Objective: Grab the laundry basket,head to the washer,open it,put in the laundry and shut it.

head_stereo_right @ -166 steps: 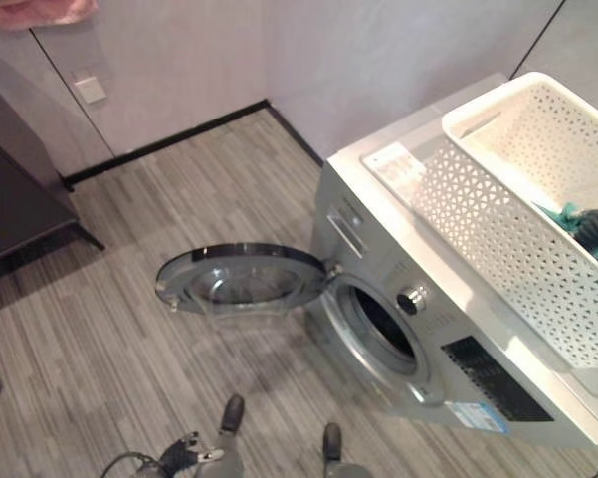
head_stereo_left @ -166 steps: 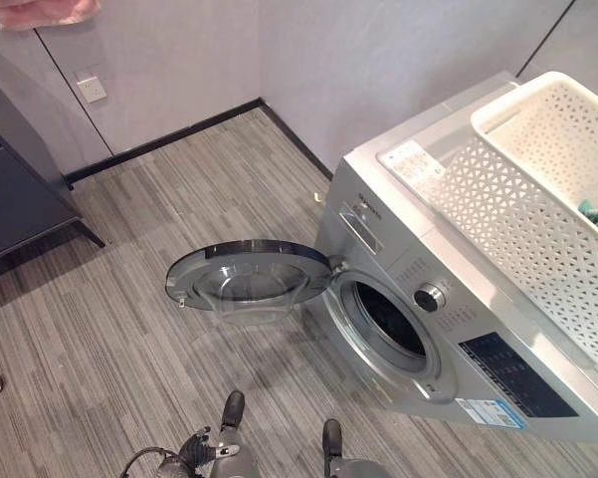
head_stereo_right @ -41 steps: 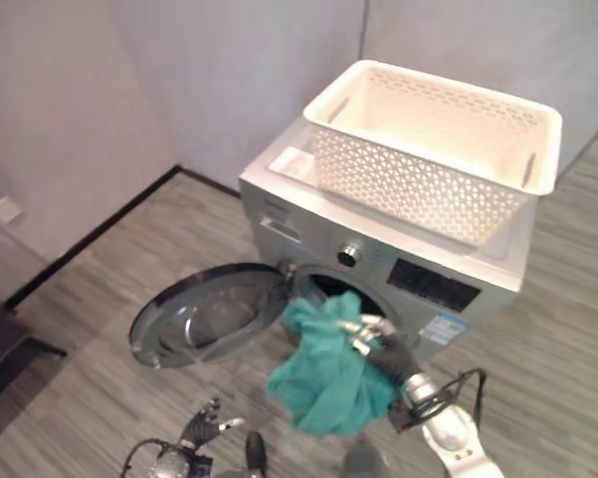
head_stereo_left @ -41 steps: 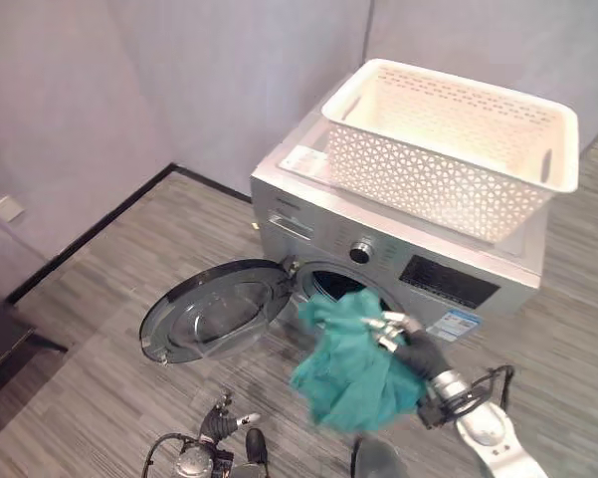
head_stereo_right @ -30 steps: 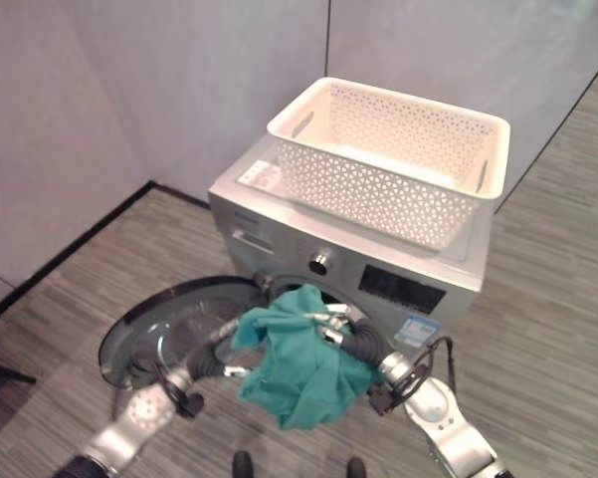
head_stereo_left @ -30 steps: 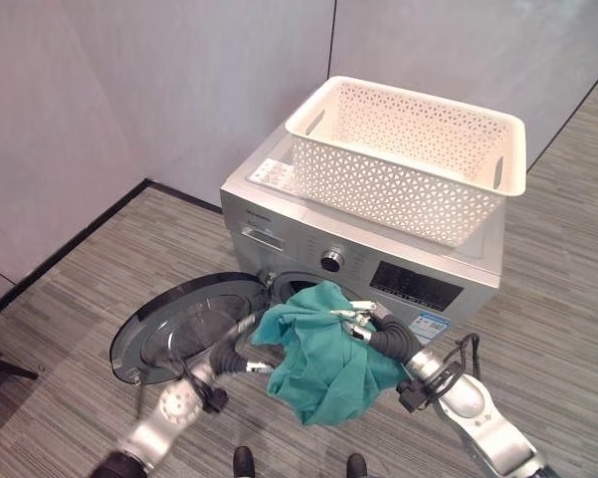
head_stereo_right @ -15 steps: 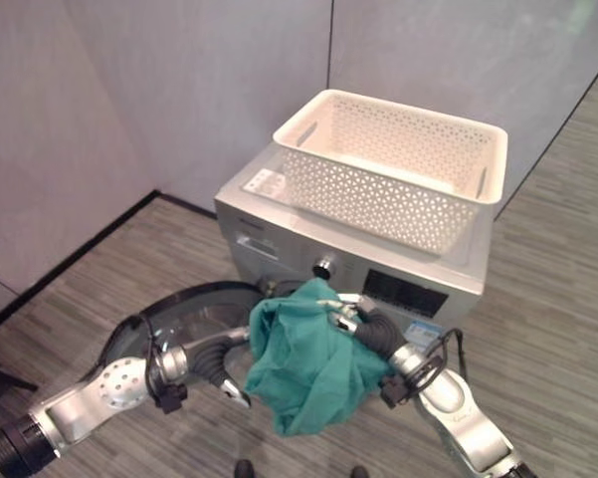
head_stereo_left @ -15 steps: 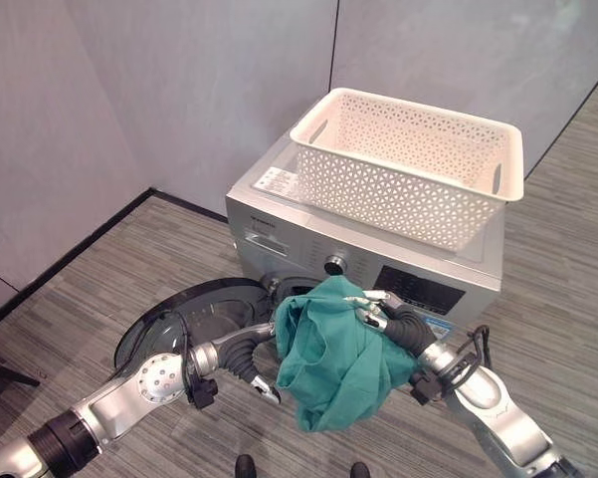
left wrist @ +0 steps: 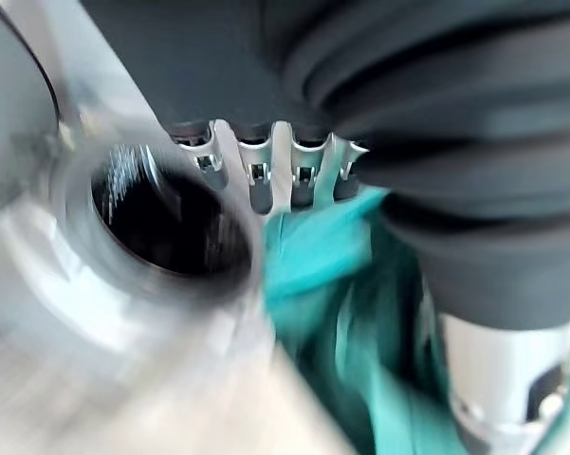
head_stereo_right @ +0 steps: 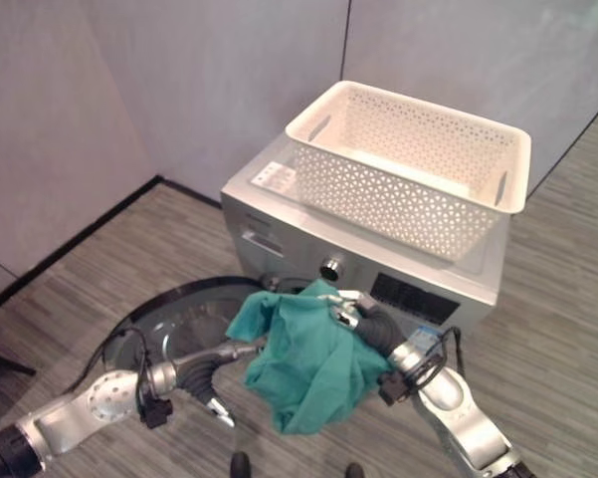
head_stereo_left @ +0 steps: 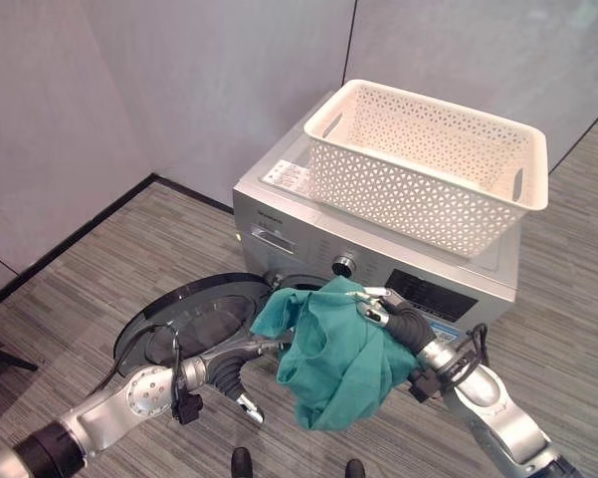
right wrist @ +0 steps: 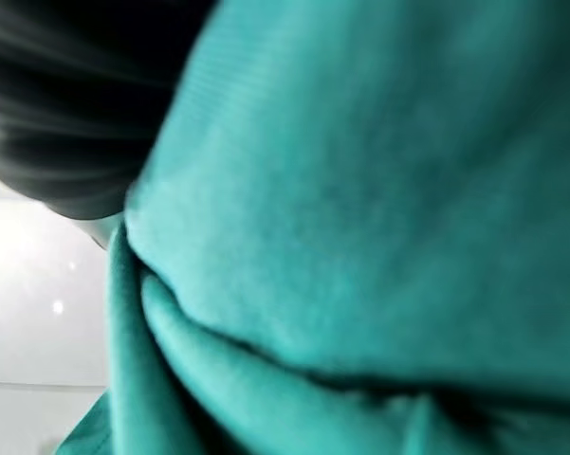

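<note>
A silver front-loading washer (head_stereo_left: 308, 234) stands by the wall with its round door (head_stereo_left: 194, 314) swung open to its left. The white lattice laundry basket (head_stereo_left: 428, 189) rests on top of it. My right hand (head_stereo_left: 383, 311) is shut on a bunched teal cloth (head_stereo_left: 333, 363), which hangs in front of the drum opening (left wrist: 166, 223). My left hand (head_stereo_left: 229, 370) reaches in over the open door, its straight fingers (left wrist: 285, 166) at the cloth's left edge. Teal fabric (right wrist: 360, 237) lies close against the right wrist camera.
Grey walls meet in a corner behind the washer, with a black skirting along the left wall (head_stereo_left: 70, 244). Striped grey floor (head_stereo_left: 567, 329) spreads to the washer's right and in front of the open door.
The camera has shifted a lot. My left arm has risen higher over the door, and the cloth's upper left corner now spreads further left, toward the open door. The right hand has closed on the cloth.
</note>
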